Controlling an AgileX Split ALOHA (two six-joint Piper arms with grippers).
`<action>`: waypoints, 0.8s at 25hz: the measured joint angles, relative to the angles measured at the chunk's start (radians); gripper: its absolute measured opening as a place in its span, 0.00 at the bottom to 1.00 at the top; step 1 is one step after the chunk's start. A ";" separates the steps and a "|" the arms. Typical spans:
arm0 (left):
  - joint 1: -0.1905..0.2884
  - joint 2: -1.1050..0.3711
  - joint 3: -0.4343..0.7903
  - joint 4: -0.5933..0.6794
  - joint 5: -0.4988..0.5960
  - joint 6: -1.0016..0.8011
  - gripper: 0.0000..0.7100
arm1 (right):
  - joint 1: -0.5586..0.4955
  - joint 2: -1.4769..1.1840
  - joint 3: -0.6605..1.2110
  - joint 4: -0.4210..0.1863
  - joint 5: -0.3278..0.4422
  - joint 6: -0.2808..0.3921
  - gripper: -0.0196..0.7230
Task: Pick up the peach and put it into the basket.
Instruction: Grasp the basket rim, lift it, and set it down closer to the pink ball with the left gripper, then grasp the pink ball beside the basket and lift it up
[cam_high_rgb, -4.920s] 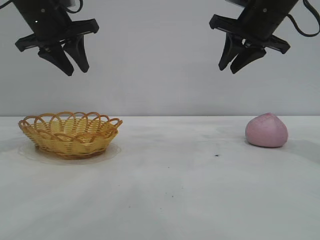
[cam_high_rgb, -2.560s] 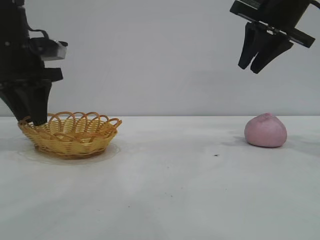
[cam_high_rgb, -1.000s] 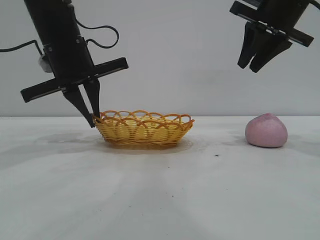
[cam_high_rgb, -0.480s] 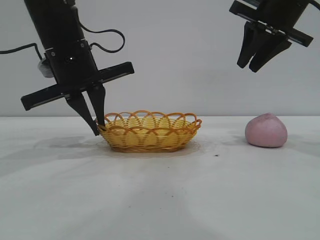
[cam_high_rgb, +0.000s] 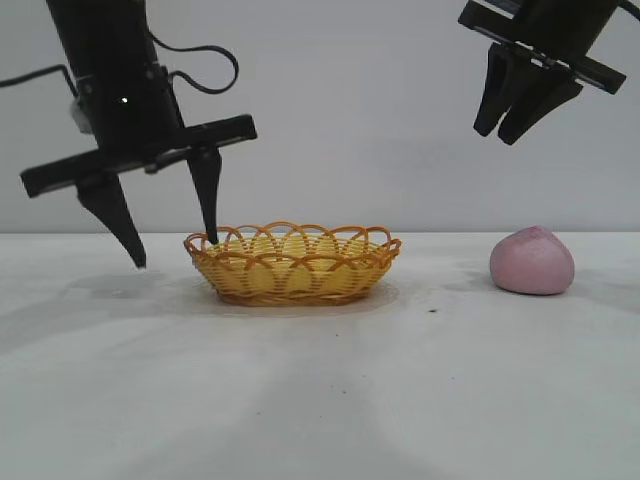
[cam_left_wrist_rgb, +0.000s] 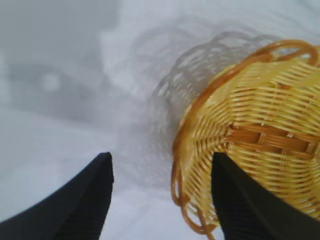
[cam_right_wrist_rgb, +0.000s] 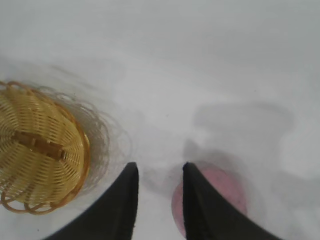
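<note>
Peach (cam_high_rgb: 532, 261): pale pink, dome-shaped with a small tip, resting on the worktop (cam_high_rgb: 320, 400) at the exterior view's right; nothing touches it. In the right wrist view it (cam_right_wrist_rgb: 220, 197) lies partly behind one finger.

Basket (cam_high_rgb: 293, 262): yellow woven sides, orange-brown looped rim, standing on the worktop left of centre, well apart from the peach. Its woven floor shows in the left wrist view (cam_left_wrist_rgb: 260, 135) and, farther off, in the right wrist view (cam_right_wrist_rgb: 40, 165).

Left hand (cam_high_rgb: 170, 250): low at the basket's left end, fingers spread wide and gripping nothing. One fingertip (cam_high_rgb: 210, 236) is at the looped rim, whether touching cannot be told; the other (cam_high_rgb: 137, 260) hangs over bare worktop just outside the basket.

Right hand (cam_high_rgb: 500, 125): high above the worktop, over the peach and clear of it. Fingers slightly apart, with a narrow gap, gripping nothing.
</note>
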 joint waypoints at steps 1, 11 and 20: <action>0.017 -0.002 0.000 0.012 0.012 0.030 0.56 | 0.000 0.000 0.000 0.000 0.000 0.000 0.32; 0.153 -0.105 0.047 0.021 0.054 0.160 0.56 | 0.000 0.000 0.000 0.006 0.024 0.000 0.32; 0.145 -0.701 0.518 0.016 -0.102 0.167 0.56 | 0.000 0.000 0.000 0.047 0.023 -0.009 0.32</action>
